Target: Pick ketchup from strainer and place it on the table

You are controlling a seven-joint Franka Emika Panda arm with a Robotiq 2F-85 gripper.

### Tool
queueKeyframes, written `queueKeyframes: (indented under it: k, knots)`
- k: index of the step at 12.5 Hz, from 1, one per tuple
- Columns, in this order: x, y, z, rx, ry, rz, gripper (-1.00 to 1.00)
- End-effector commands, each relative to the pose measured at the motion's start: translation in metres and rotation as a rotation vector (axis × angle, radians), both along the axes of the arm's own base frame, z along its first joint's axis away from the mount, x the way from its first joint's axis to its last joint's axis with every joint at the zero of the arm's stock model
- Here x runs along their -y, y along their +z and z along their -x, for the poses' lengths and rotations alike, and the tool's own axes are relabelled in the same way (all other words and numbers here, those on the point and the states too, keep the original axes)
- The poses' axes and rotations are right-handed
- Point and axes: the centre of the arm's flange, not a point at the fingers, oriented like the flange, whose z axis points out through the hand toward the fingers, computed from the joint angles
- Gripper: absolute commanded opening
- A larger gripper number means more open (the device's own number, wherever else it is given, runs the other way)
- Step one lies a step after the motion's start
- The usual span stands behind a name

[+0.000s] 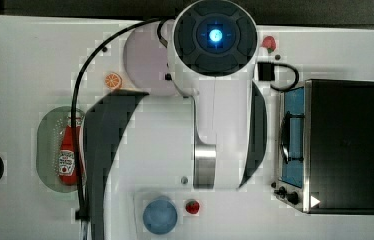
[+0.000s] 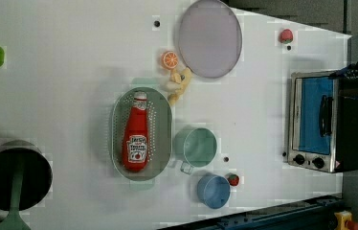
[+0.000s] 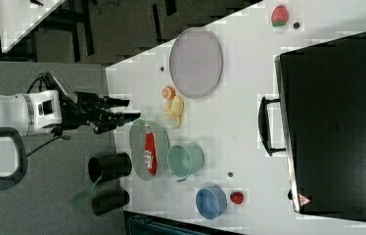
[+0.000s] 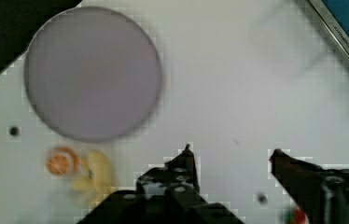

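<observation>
- Jaws (image 4: pixel 231 151): released, the two fingers set wide apart with bare tabletop (image 4: pixel 238 84) between them; nothing is held. In the right view the jaws (image 3: pixel 125 109) hang above the tabletop edge, near the strainer (image 3: pixel 137 142) but apart from it.
- Ketchup (image 2: pixel 136 139): lies on its side inside the strainer (image 2: pixel 162 129), lengthwise along the oval, white cap toward the left view's top, label facing up. In the top view the ketchup (image 1: pixel 68 152) is partly covered by the arm and a cable.
- Around the strainer, nearest first: a green cup (image 2: pixel 198 147) just beside it, yellow food pieces (image 2: pixel 178 84) with an orange slice (image 2: pixel 170 59) near the cap end, and a blue cup with a strawberry beyond the green cup.
- Farther off: a grey plate (image 2: pixel 209 38), then a toaster oven (image 2: pixel 318 124) at the far side.
- Handling, as a judgement: the bottle is probably light, with a smooth, rounded, somewhat yielding plastic body, so it may roll or slip under a hard squeeze. The best hold is likely across the body at the label, the fingers coming down on its two long sides; the tapered neck gives less purchase.
- Risk: the strainer looks light and may shift or lift if a finger catches its wall.
</observation>
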Motion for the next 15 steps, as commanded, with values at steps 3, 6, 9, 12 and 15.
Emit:
queueKeyframes:
  k: [3, 6, 9, 12, 15]
  knots:
    - [-0.007, 0.071, 0.086, 0.003, -0.172, -0.007, 0.99]
    - [-0.071, 0.058, 0.080, 0.001, -0.051, 0.012, 1.00]
    - [-0.157, 0.040, 0.086, -0.007, 0.112, 0.033, 1.00]
    - [-0.241, 0.016, 0.106, -0.032, 0.280, 0.051, 1.00]
    - [-0.307, -0.010, 0.129, -0.050, 0.405, 0.046, 1.00]
